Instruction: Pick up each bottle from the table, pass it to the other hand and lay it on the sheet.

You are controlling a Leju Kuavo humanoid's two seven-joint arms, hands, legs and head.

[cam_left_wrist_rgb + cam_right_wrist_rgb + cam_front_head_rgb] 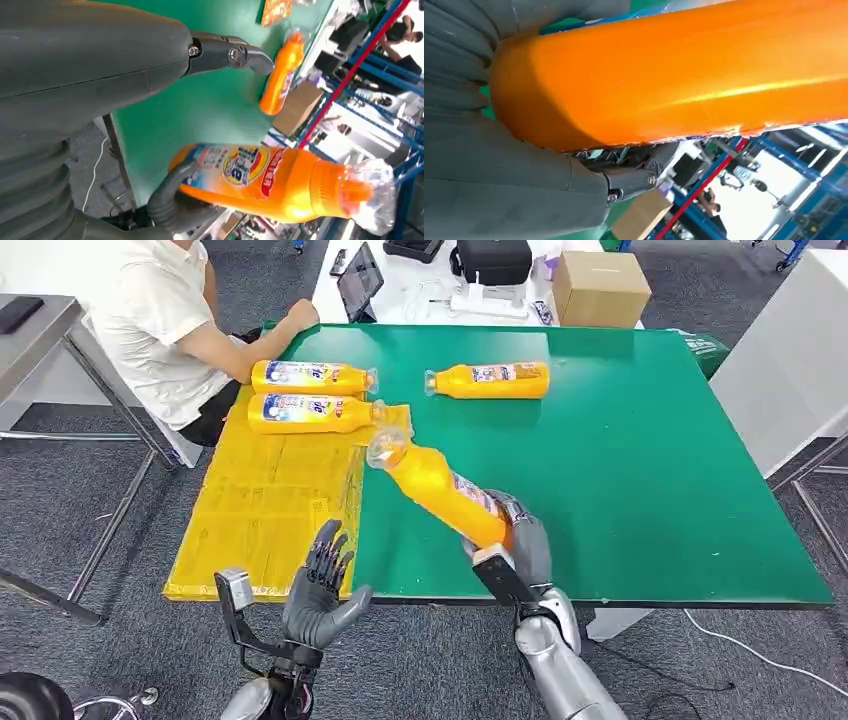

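My right hand [520, 535] grips an orange bottle [435, 485] by its base, lifted over the green table [620, 470] with its wrapped cap tilted toward the yellow sheet [265, 505]. The same bottle [270, 182] [684, 70] appears in both wrist views. My left hand [322, 590] [100, 70] hovers open at the table's near edge, fingers spread, palm toward the bottle. Two orange bottles [312, 377] [312, 413] lie side by side at the sheet's far end. A further bottle [490, 380] [281, 75] lies on the bare green top at the back.
A person in a white shirt [160, 320] sits at the table's far left corner, one arm on the table. A cardboard box [598, 288], a tablet [360, 282] and a black case [492, 260] stand on a white table behind. A grey desk [35, 330] is at left.
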